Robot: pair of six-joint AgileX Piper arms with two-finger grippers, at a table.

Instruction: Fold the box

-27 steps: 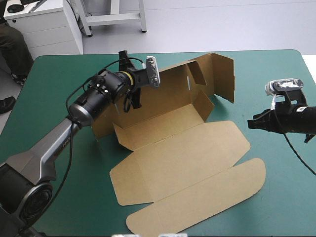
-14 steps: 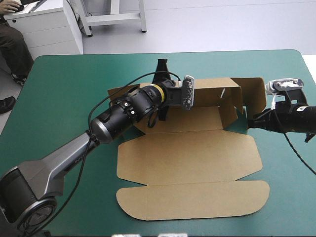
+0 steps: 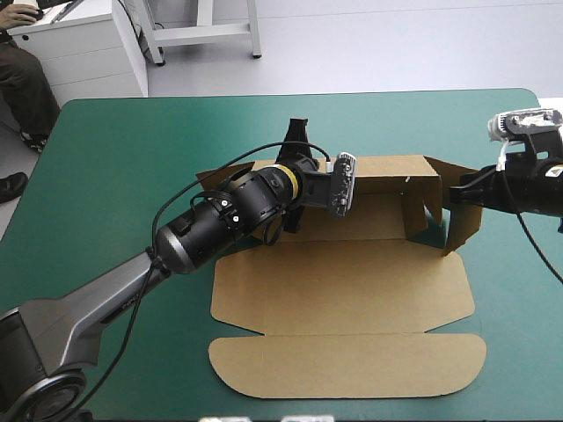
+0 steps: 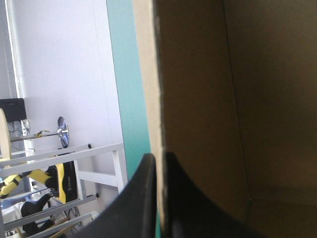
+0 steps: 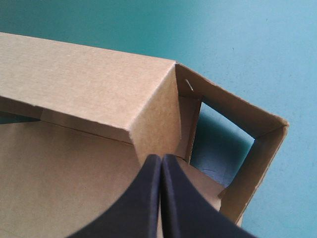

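Note:
The brown box (image 3: 343,290) lies square to the table, its lid and front flap flat toward the near edge and its back wall (image 3: 387,167) upright. My left gripper (image 3: 296,173) reaches over the box's left half and is shut on the top edge of the back wall. In the left wrist view the board's edge (image 4: 148,89) runs straight between my left gripper's (image 4: 157,158) nearly closed black fingers. My right gripper (image 3: 453,195) is at the box's right end, shut on nothing beside the raised end wall (image 5: 158,119). An end flap (image 5: 257,148) juts past my right gripper (image 5: 161,159).
The teal-green cover (image 3: 132,149) shows bare to the left of the box and along the far edge. The table's right edge lies close behind the right arm. A narrow strip of cover (image 3: 519,352) lies right of the flat lid.
My left gripper swung the box rightward and squared it with the table, the back wall now upright. The box's right end reached my right gripper, which shifted slightly farther and is shut empty by the end wall.

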